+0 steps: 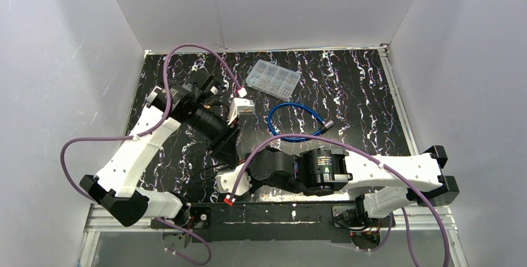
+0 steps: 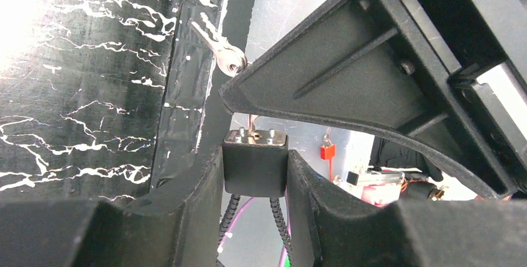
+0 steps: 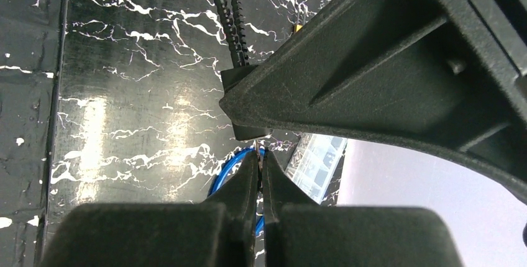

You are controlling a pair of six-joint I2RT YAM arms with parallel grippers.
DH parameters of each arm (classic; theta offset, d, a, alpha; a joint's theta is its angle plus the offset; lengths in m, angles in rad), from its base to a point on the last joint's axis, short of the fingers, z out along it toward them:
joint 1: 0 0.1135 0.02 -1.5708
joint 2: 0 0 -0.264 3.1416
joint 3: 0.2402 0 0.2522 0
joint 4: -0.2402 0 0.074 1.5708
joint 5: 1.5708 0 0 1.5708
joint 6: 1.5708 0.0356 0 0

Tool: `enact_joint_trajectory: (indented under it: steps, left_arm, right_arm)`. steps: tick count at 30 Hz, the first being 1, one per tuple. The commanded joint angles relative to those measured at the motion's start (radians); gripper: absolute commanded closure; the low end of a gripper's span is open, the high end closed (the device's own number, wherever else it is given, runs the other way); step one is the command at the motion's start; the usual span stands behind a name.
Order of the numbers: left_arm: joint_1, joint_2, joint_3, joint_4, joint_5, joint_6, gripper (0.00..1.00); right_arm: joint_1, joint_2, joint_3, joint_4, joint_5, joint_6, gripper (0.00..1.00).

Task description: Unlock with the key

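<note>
A black padlock (image 2: 255,169) with a silver face and a braided black cable shackle (image 2: 281,220) sits clamped between my left gripper's (image 2: 255,177) fingers. A key (image 2: 251,123) stands in its face. My right gripper (image 3: 260,166) is shut on that key (image 3: 258,150), just below the padlock's dark corner (image 3: 251,133). A second silver key (image 2: 221,53) sticks out beside the right gripper's finger (image 2: 348,87). From above, both grippers meet near the table's front: left gripper (image 1: 225,148), right gripper (image 1: 231,166). The padlock is hidden between them there.
A blue cable loop (image 1: 298,121) lies mid-table beyond the right arm. A clear compartment box (image 1: 273,79) sits further back. White walls close the table on three sides. Purple cables (image 1: 186,53) arch over both arms.
</note>
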Motion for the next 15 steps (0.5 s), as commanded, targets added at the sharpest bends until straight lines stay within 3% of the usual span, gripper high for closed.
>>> enact_joint_trajectory:
  steps: [1,15]
  left_arm:
    - [0.006,0.032,0.040,0.064,0.019,-0.008,1.00]
    - [0.026,0.016,0.035,0.195,0.001,-0.079,1.00]
  right_arm:
    - [0.029,-0.024,-0.004,0.098,-0.070,0.023,0.99]
    - [0.047,-0.007,-0.002,0.162,-0.077,0.071,0.99]
